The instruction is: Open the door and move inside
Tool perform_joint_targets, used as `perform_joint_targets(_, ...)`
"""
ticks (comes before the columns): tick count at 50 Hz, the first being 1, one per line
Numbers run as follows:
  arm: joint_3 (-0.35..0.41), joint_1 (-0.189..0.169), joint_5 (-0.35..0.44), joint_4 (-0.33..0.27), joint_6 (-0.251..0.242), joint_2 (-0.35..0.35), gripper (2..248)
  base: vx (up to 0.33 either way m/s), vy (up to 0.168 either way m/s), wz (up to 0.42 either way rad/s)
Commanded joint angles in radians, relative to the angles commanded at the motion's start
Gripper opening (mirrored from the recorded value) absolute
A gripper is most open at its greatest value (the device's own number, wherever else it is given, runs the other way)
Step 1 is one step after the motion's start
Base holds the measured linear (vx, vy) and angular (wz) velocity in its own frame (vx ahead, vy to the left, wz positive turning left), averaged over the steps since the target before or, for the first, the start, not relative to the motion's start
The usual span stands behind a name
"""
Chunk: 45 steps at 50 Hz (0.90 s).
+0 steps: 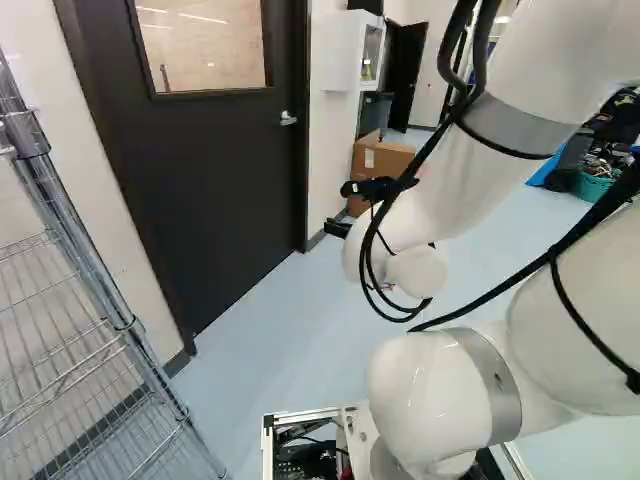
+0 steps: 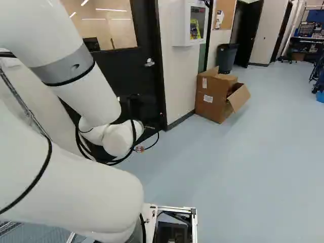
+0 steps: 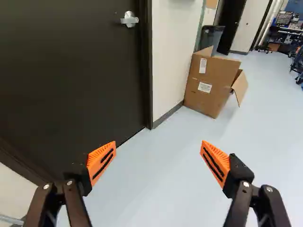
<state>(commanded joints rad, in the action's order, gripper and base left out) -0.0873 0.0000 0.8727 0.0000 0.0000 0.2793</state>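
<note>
While the gripper (image 1: 339,209) hangs on the near side of the cardboard box (image 2: 213,96), fingers spread wide apart, pale floor (image 2: 233,162) runs broadly past the box on its side away from the wall. Nearer than the box, wire shelving (image 1: 75,300) edges the route. Between shelving and box stands the door (image 1: 220,200), dark, closed in its black frame (image 3: 148,66), with a window (image 1: 205,45) above and a silvery lever handle (image 3: 129,19) toward the box's side.
</note>
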Motion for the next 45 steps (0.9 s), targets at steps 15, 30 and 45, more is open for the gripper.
perform_joint_targets(15, 0.0, 0.0, 0.0, 0.0, 0.0, 0.0, 247, 0.111, 0.001, -0.001)
perform_joint_targets(30, 0.0, 0.0, 0.0, 0.0, 0.0, 0.0, 247, 0.133, -0.012, 0.001)
perform_joint_targets(45, 0.0, 0.0, 0.0, 0.0, 0.0, 0.0, 247, 0.137, -0.038, 0.004)
